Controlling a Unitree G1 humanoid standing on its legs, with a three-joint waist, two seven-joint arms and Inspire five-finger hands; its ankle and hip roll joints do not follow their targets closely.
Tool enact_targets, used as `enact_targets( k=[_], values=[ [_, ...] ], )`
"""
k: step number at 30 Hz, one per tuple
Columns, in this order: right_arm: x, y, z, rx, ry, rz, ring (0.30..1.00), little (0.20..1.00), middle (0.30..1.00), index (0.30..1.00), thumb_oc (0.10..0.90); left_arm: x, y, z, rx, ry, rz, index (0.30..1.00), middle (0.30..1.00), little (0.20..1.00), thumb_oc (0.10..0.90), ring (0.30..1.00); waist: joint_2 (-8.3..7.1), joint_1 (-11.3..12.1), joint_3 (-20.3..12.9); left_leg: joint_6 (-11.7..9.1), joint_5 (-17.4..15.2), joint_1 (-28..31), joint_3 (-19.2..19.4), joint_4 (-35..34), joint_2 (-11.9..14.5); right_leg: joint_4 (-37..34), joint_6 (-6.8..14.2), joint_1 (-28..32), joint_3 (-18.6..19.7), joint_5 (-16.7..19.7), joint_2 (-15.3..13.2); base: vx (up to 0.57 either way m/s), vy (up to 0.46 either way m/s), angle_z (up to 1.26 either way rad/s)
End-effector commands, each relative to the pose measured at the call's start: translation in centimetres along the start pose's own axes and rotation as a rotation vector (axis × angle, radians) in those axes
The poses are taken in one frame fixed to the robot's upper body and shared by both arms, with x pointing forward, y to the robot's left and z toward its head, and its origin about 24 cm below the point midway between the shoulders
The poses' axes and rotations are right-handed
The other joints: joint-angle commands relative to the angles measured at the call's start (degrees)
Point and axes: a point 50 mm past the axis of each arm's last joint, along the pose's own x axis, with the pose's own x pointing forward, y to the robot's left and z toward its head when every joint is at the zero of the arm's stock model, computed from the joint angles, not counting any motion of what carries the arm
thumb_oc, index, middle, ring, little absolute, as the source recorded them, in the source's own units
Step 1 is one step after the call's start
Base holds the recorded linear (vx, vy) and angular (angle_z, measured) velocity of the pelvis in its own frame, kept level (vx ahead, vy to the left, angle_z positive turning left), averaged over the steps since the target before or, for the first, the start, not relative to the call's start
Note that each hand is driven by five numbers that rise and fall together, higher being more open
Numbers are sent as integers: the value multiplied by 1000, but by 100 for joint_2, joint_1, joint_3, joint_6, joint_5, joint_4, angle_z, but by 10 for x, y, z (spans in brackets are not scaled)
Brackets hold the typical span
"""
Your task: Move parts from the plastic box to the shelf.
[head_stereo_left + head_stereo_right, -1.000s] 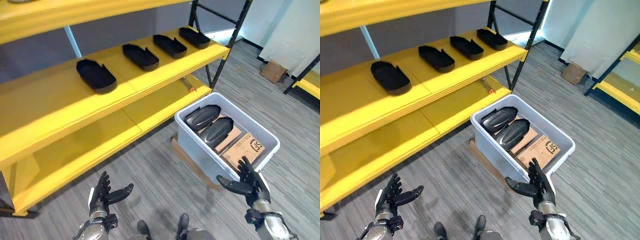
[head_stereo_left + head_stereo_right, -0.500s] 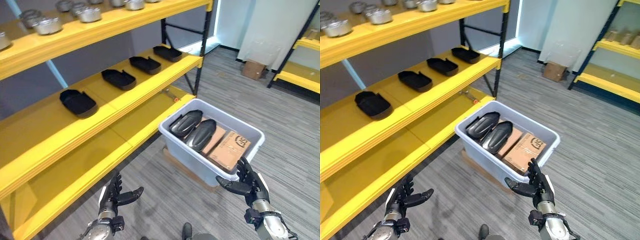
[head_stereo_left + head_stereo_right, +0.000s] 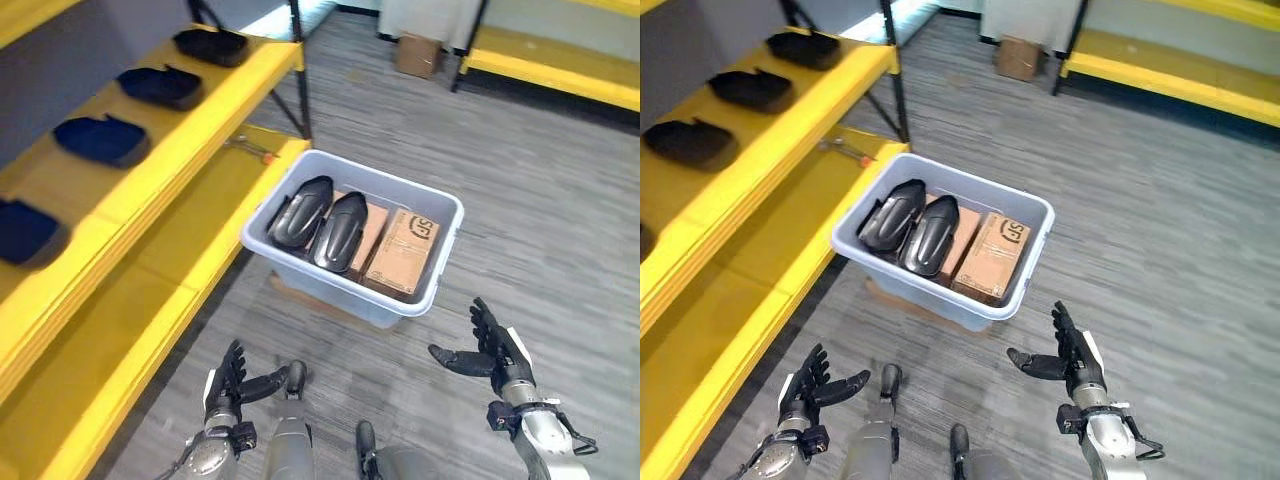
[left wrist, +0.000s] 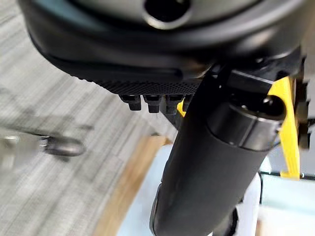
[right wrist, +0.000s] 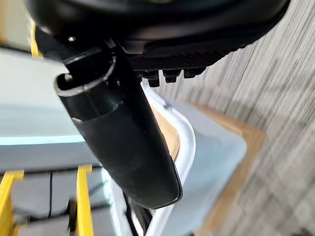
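Lying boxed, glossy black parts

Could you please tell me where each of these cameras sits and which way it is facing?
Left eye view: on the head, looking down at the plastic box, its black parts and the yellow shelf; both open hands show, left hand and right hand.
Right eye view: beside it, same scene slightly shifted.
Left wrist view: on the left wrist, looking along the thumb toward the box.
Right wrist view: on the right wrist, looking along its thumb at the box rim.
All four share the box.
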Motion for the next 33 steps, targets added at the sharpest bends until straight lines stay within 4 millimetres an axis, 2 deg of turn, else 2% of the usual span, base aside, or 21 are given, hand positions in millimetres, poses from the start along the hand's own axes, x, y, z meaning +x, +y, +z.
enact_targets(
  k=[1, 5, 6, 7, 14, 15, 18, 20, 21, 22, 23, 24, 25, 26, 27, 28, 30, 31, 32, 33],
  values=[
    [10, 12, 47, 13, -255, 50, 1000, 1000, 1000, 1000, 900, 1, 8, 54, 38, -275, -20, 1000, 1000, 1000, 900, 1000, -207, 143, -629, 79, 722, -555, 312, 478, -56, -298, 676, 691, -56, -516, -734, 192, 209, -28],
    [16, 20, 54, 16, -277, 77, 1000, 1000, 1000, 1000, 900, 5, 11, 62, 28, -299, 4, 1000, 1000, 1000, 900, 1000, -376, 185, -719, 266, 448, -745, 512, 762, -181, -244, 852, 493, 26, -455, -1018, 153, 191, -37],
    [19, 26, 58, 19, -286, 93, 1000, 1000, 1000, 1000, 900, 7, 11, 66, 26, -309, 12, 1000, 1000, 1000, 900, 1000, -485, 189, -742, 404, 236, -880, 609, 946, -276, -190, 965, 349, 27, -380, -1171, 203, 249, -19],
    [20, 28, 60, 16, -292, 100, 1000, 1000, 1000, 1000, 900, 8, 10, 67, 34, -308, 6, 1000, 1000, 1000, 900, 1000, -538, 183, -730, 455, 137, -957, 641, 1054, -341, -144, 1016, 279, -7, -323, -1239, 190, 240, -6],
    [22, 34, 61, -8, -289, 119, 1000, 1000, 1000, 1000, 900, 9, 7, 68, 68, -303, -15, 1000, 1000, 1000, 900, 1000, -651, 144, -763, 678, -168, -1010, 673, 1155, -578, 137, 1203, 75, -73, 101, -1420, 87, 120, -9],
    [22, 36, 61, -6, -289, 125, 1000, 1000, 1000, 1000, 900, 9, 7, 69, 78, -305, -20, 1000, 1000, 1000, 900, 1000, -684, 112, -750, 755, -298, -954, 695, 1191, -674, 286, 1261, 28, -79, 263, -1475, 86, 152, 5],
    [21, 38, 61, 4, -289, 133, 1000, 1000, 1000, 1000, 900, 10, 5, 68, 90, -298, -29, 1000, 1000, 1000, 900, 1000, -669, 69, -766, 851, -410, -786, 714, 1106, -774, 705, 1310, -193, -115, 581, -1452, 88, 175, 0],
    [22, 40, 64, -1, -300, 148, 1000, 1000, 1000, 1000, 900, 10, 6, 72, 94, -311, -30, 1000, 1000, 1000, 900, 1000, -567, 36, -697, 926, -434, -591, 766, 943, -782, 1324, 1296, -597, -287, 820, -1357, 18, 165, -2],
    [22, 40, 64, -1, -300, 148, 1000, 1000, 1000, 1000, 900, 10, 6, 72, 94, -311, -31, 1000, 1000, 1000, 900, 1000, -565, 37, -701, 925, -432, -595, 767, 942, -779, 1323, 1295, -602, -286, 822, -1354, 25, 230, -19],
    [23, 43, 65, -9, -304, 159, 1000, 1000, 1000, 1000, 900, 11, 9, 75, 99, -318, -24, 1000, 1000, 1000, 900, 1000, -461, 55, -609, 987, -469, -338, 847, 784, -791, 1764, 1220, -792, -911, 853, -1477, 61, 229, -17],
    [23, 44, 64, -14, -298, 164, 1000, 1000, 1000, 1000, 900, 10, 10, 75, 102, -318, -25, 1000, 1000, 1000, 900, 1000, -434, 69, -583, 981, -524, -132, 938, 679, -793, 1722, 1180, -841, -1271, 772, -1600, 113, 275, -20],
    [24, 45, 64, -19, -294, 168, 1000, 1000, 1000, 1000, 900, 10, 10, 74, 103, -315, -28, 1000, 1000, 1000, 900, 1000, -409, 54, -568, 961, -547, 36, 997, 581, -781, 1573, 1114, -945, -1390, 509, -1468, 139, 158, -34],
    [25, 44, 63, -18, -293, 168, 1000, 1000, 1000, 1000, 900, 10, 11, 74, 99, -312, -27, 1000, 1000, 1000, 900, 1000, -388, 17, -535, 946, -558, 177, 1008, 499, -790, 1468, 1034, -1169, -1352, 220, -1190, 97, 90, -60],
    [25, 44, 64, -18, -293, 168, 1000, 1000, 1000, 1000, 900, 10, 11, 74, 98, -313, -27, 1000, 1000, 1000, 900, 1000, -381, 24, -542, 942, -544, 168, 1014, 490, -779, 1459, 1026, -1181, -1348, 235, -1178, 125, 92, -68],
    [25, 44, 63, -12, -290, 174, 1000, 1000, 1000, 1000, 900, 10, 13, 72, 94, -305, -17, 1000, 1000, 1000, 900, 1000, -377, -15, -499, 940, -561, 332, 1063, 425, -821, 1246, 957, -1514, -1462, 167, -960, 78, 44, -41],
    [25, 44, 63, -12, -290, 174, 1000, 1000, 1000, 1000, 900, 10, 13, 72, 93, -304, -16, 1000, 1000, 1000, 900, 1000, -375, -17, -490, 937, -563, 350, 1062, 417, -819, 1241, 957, -1497, -1464, 163, -957, 177, 51, -30],
    [25, 45, 61, -19, -284, 179, 1000, 1000, 1000, 1000, 900, 8, 16, 68, 85, -291, -4, 1000, 1000, 1000, 900, 1000, -424, -40, -455, 868, -604, 684, 1185, 249, -877, 281, 975, -1463, -1895, 529, -1071, 144, -8, -15],
    [24, 43, 58, -26, -273, 178, 1000, 1000, 1000, 1000, 900, 7, 16, 64, 94, -278, -2, 1000, 1000, 1000, 900, 1000, -385, -113, -425, 854, -623, 786, 1122, 237, -854, 209, 990, -1441, -1622, 544, -1005, 98, -11, -9],
    [22, 42, 58, -41, -270, 180, 1000, 1000, 1000, 1000, 900, 6, 17, 62, 96, -272, -6, 1000, 1000, 1000, 900, 1000, -403, -113, -456, 853, -609, 836, 1127, 228, -900, 124, 998, -1304, -1557, 543, -1014, 127, -8, 12],
    [18, 37, 55, -61, -264, 164, 1000, 1000, 1000, 1000, 900, 4, 16, 58, 121, -268, -6, 1000, 1000, 1000, 900, 1000, -412, -153, -550, 839, -605, 891, 1164, 100, -966, -188, 945, -1115, -1325, 590, -895, 111, -4, 20]
  ],
)
